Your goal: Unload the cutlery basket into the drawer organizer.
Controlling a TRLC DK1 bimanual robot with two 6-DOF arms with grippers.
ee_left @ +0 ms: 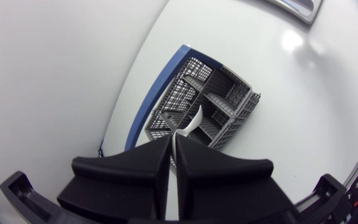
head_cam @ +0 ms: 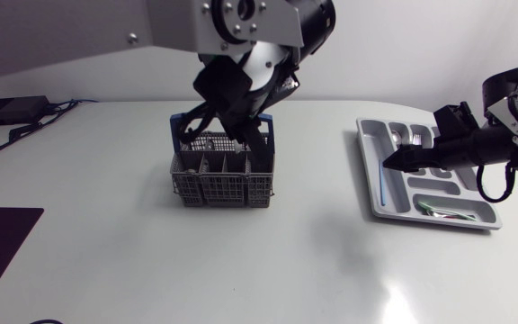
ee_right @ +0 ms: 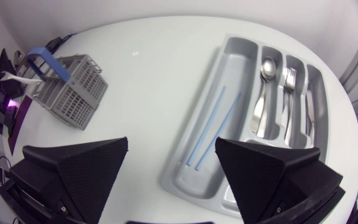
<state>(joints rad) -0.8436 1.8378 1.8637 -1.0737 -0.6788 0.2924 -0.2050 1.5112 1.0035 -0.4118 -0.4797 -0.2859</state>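
Left wrist view: left gripper's (ee_left: 174,140) fingers clench a thin utensil (ee_left: 191,121) over the basket (ee_left: 185,93).
Right gripper (ee_right: 171,142): fingers spread above the organizer (ee_right: 238,68).
Risk: your narrow pinch may let it twist loose.

The left arm (head_cam: 241,36) comes in from the upper left, its wrist bent so that the left gripper (head_cam: 235,126) points down at a slant. Its fingers (ee_left: 123,174) are pressed together on a thin white utensil (ee_left: 191,121). The right arm (head_cam: 511,126) enters at the right edge, low and nearly level. The right gripper (head_cam: 401,160) points toward the middle, with its fingers (ee_right: 79,162) spread wide apart.
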